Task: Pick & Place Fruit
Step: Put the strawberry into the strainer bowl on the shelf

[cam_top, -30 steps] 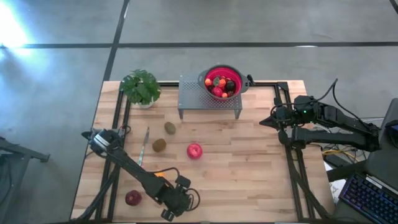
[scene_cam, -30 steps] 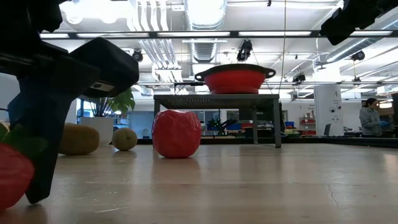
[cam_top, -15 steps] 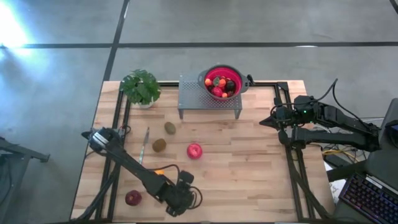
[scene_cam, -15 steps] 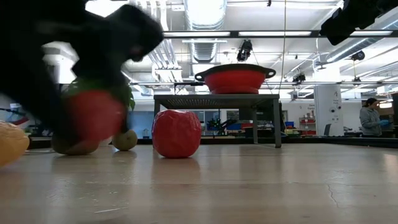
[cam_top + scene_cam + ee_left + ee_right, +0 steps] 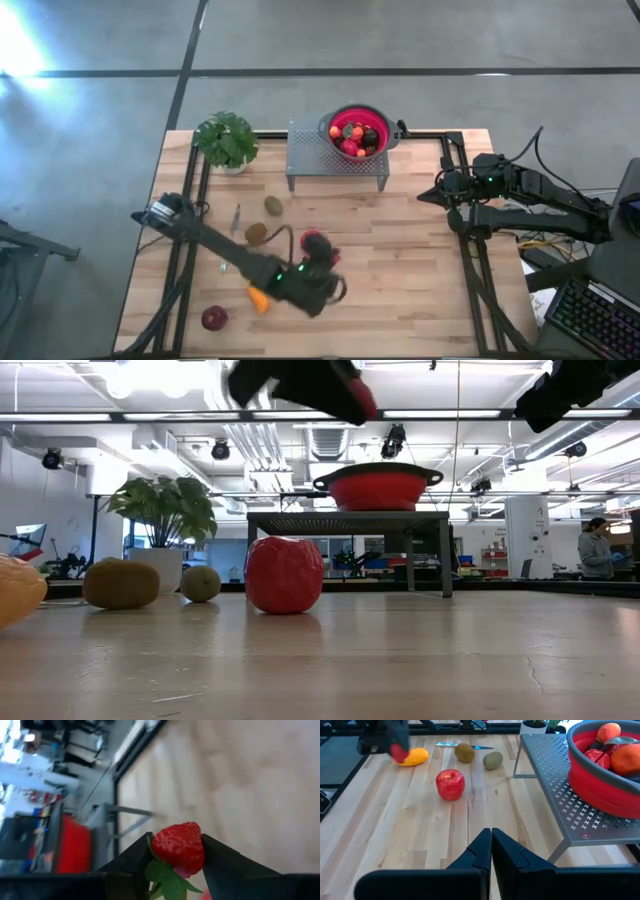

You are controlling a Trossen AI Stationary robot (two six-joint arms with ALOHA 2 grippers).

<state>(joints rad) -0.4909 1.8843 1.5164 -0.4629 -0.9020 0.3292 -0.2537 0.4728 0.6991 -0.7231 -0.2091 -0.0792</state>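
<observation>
My left gripper (image 5: 322, 264) hangs above the table beside the red apple (image 5: 312, 240), shut on a small red strawberry (image 5: 179, 847). In the low view it sits high at the top (image 5: 300, 380), with the strawberry (image 5: 362, 400) showing red at its tip. The apple (image 5: 284, 574), two brown kiwis (image 5: 273, 205) (image 5: 256, 233), the long orange piece (image 5: 258, 298) and a dark-red round fruit (image 5: 214, 318) rest on the wood. My right gripper (image 5: 491, 845) is shut and waits at the table's right edge (image 5: 440, 192). My left gripper pinches the strawberry by its two sides (image 5: 199, 851) between its two fingers (image 5: 220, 862). The green leafy cap (image 5: 165, 875) points back toward the wrist and the red tip points away from it. The strawberry is lifted clear of the table.
The red colander (image 5: 357, 132), holding several fruits, stands on a grey perforated stand (image 5: 338, 162) at the far edge. A potted plant (image 5: 227, 140) stands at the far left. A knife (image 5: 235, 220) lies left of the kiwis. Bare wood lies between the apple and my right gripper.
My left gripper has risen from the table near its near edge, carrying the strawberry up clear of the wood. It has swung toward the far edge and to the right, ending beside the apple.
</observation>
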